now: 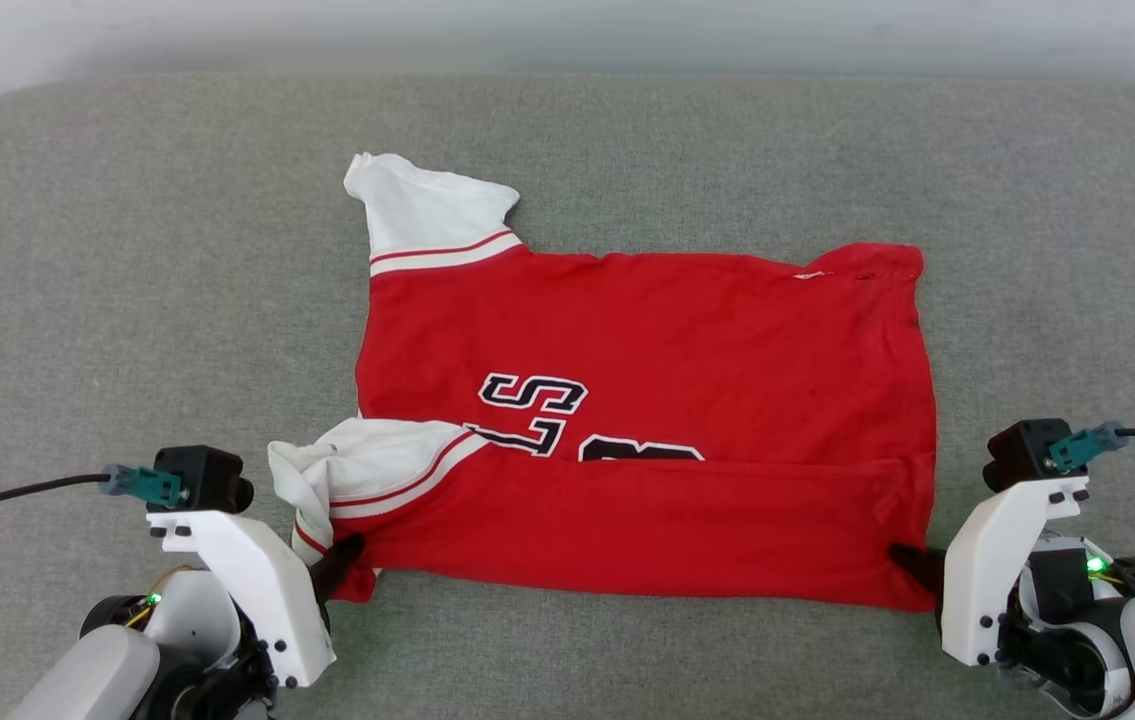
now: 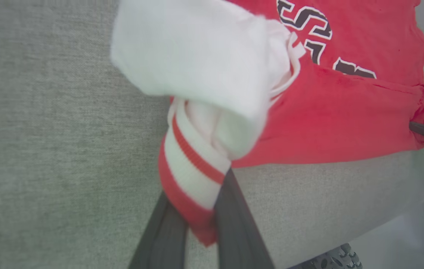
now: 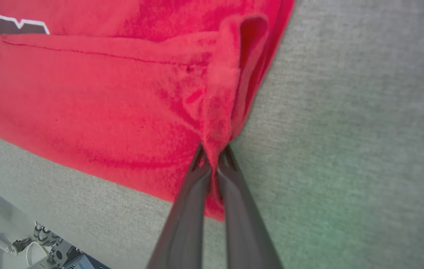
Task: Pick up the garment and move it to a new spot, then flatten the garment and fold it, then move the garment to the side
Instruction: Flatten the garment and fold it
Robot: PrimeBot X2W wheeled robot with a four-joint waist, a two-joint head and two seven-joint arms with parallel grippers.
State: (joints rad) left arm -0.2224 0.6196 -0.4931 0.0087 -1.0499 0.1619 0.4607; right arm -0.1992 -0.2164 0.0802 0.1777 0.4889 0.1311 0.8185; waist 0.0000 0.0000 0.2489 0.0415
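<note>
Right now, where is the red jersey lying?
In the head view the red jersey lies mid-surface on the grey cushion, near edge folded over; the left tool pinches its near-left corner and the right tool its near-right corner.

The garment (image 1: 647, 340), a red jersey with white sleeves, white-and-red striped trim and black white-outlined lettering, lies spread sideways at the middle of the grey cushion (image 1: 127, 300). Its near strip is folded over the lettering, with the near corners pinched in the left claw (image 1: 347, 558) and right claw (image 1: 907, 560).
</note>
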